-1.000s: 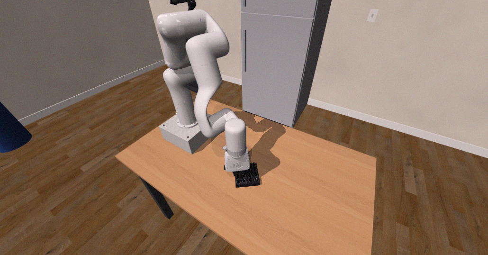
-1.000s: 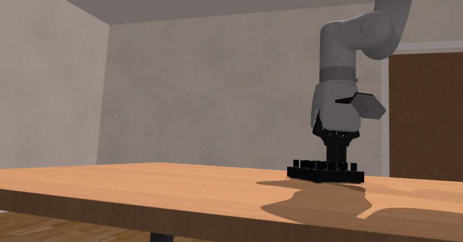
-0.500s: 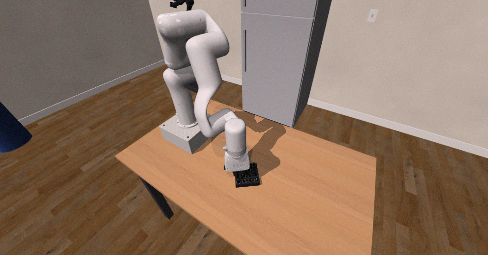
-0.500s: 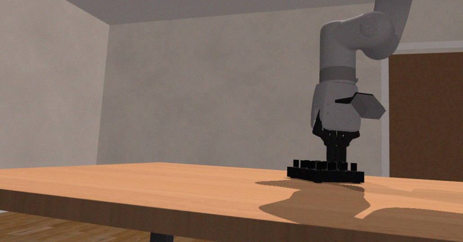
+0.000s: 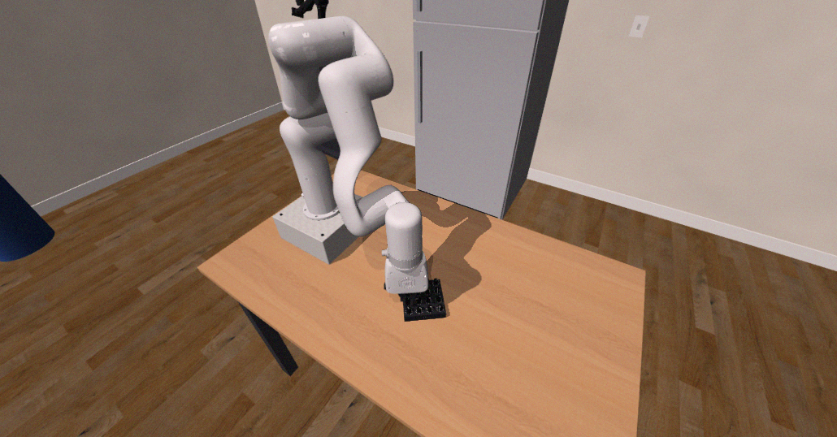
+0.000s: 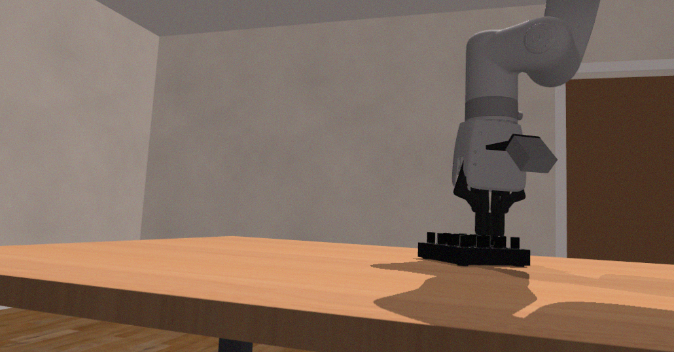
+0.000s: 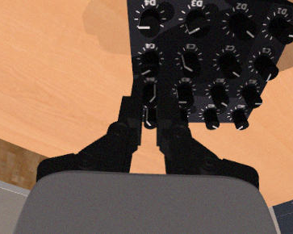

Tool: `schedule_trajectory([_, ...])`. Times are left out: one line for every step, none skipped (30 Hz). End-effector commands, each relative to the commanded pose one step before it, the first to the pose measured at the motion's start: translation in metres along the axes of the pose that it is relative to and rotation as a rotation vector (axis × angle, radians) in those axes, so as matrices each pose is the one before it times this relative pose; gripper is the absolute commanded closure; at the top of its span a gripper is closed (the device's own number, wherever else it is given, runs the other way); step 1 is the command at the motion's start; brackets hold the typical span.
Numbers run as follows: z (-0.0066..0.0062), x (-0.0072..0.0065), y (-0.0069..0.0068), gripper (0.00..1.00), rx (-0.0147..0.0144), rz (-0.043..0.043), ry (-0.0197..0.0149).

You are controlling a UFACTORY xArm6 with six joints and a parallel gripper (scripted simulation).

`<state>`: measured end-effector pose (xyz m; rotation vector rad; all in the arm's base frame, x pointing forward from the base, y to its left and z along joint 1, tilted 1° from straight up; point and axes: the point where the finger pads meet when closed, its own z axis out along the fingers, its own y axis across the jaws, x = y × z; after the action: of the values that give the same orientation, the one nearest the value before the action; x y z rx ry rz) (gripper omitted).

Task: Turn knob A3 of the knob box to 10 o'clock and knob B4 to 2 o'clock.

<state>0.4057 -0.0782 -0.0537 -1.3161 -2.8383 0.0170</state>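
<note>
Black gripper fingers (image 6: 481, 222), pointing down, pinch black, white-lined knob B4 (image 7: 149, 95) on a black rectangular knob box (image 5: 425, 318) (image 6: 495, 257) (image 7: 172, 38), standing on a light-wood worktop (image 5: 526, 340) (image 6: 188, 264) (image 7: 51, 93).

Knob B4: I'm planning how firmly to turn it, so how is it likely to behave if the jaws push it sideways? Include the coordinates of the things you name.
Knob B4 (image 7: 150, 92) will probably feel stiff rather than floppy, given its solid-looking round body. It likely won't roll away, since it sits mounted on the knob box (image 5: 423, 318) (image 6: 495, 256) (image 7: 204, 77). A hard sideways push might slide the whole box, which merely stands on small feet.
</note>
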Motion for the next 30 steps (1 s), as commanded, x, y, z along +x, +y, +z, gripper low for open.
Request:
schedule_trajectory([-0.00110, -0.00110, 0.00091, 0.92, -0.00151, 0.04277, -0.00335])
schedule_trajectory([0.00000, 0.00000, 0.00000, 0.92, 0.00000, 0.01288, 0.00000])
schedule_trajectory([0.00000, 0.00000, 0.00000, 0.92, 0.00000, 0.01360, 0.00000])
schedule_trajectory([0.00000, 0.00000, 0.00000, 0.92, 0.00000, 0.01432, 0.00000])
schedule_trajectory([0.00000, 0.00000, 0.00000, 0.92, 0.00000, 0.01503, 0.00000])
schedule_trajectory([0.00000, 0.00000, 0.00000, 0.92, 0.00000, 0.01573, 0.00000])
schedule_trajectory([0.00000, 0.00000, 0.00000, 0.92, 0.00000, 0.01643, 0.00000])
schedule_trajectory([0.00000, 0.00000, 0.00000, 0.92, 0.00000, 0.01711, 0.00000])
schedule_trajectory([0.00000, 0.00000, 0.00000, 0.92, 0.00000, 0.00000, 0.00000])
schedule_trajectory([0.00000, 0.00000, 0.00000, 0.92, 0.00000, 0.00000, 0.00000])
schedule_trajectory([0.00000, 0.00000, 0.00000, 0.92, 0.00000, 0.01778, 0.00000])
schedule_trajectory([0.00000, 0.00000, 0.00000, 0.92, 0.00000, 0.01843, 0.00000])
schedule_trajectory([0.00000, 0.00000, 0.00000, 0.92, 0.00000, 0.01907, 0.00000])
schedule_trajectory([0.00000, 0.00000, 0.00000, 0.92, 0.00000, 0.01970, 0.00000])
schedule_trajectory([0.00000, 0.00000, 0.00000, 0.92, 0.00000, 0.02030, 0.00000])
schedule_trajectory([0.00000, 0.00000, 0.00000, 0.92, 0.00000, 0.02089, 0.00000])
schedule_trajectory([0.00000, 0.00000, 0.00000, 0.92, 0.00000, 0.02145, 0.00000])
schedule_trajectory([0.00000, 0.00000, 0.00000, 0.92, 0.00000, 0.02199, 0.00000])
schedule_trajectory([0.00000, 0.00000, 0.00000, 0.92, 0.00000, 0.02251, 0.00000])
schedule_trajectory([0.00000, 0.00000, 0.00000, 0.92, 0.00000, 0.02301, 0.00000])
schedule_trajectory([0.00000, 0.00000, 0.00000, 0.92, 0.00000, 0.02348, 0.00000])
schedule_trajectory([0.00000, 0.00000, 0.00000, 0.92, 0.00000, 0.02392, 0.00000])
schedule_trajectory([0.00000, 0.00000, 0.00000, 0.92, 0.00000, 0.02434, 0.00000])
schedule_trajectory([0.00000, 0.00000, 0.00000, 0.92, 0.00000, 0.02473, 0.00000])
schedule_trajectory([0.00000, 0.00000, 0.00000, 0.92, 0.00000, 0.02509, 0.00000])
schedule_trajectory([0.00000, 0.00000, 0.00000, 0.92, 0.00000, 0.00000, 0.00000])
schedule_trajectory([0.00000, 0.00000, 0.00000, 0.92, 0.00000, 0.00000, 0.00000])
schedule_trajectory([0.00000, 0.00000, 0.00000, 0.92, 0.00000, 0.02542, 0.00000])
schedule_trajectory([0.00000, 0.00000, 0.00000, 0.92, 0.00000, 0.02572, 0.00000])
schedule_trajectory([0.00000, 0.00000, 0.00000, 0.92, 0.00000, 0.02600, 0.00000])
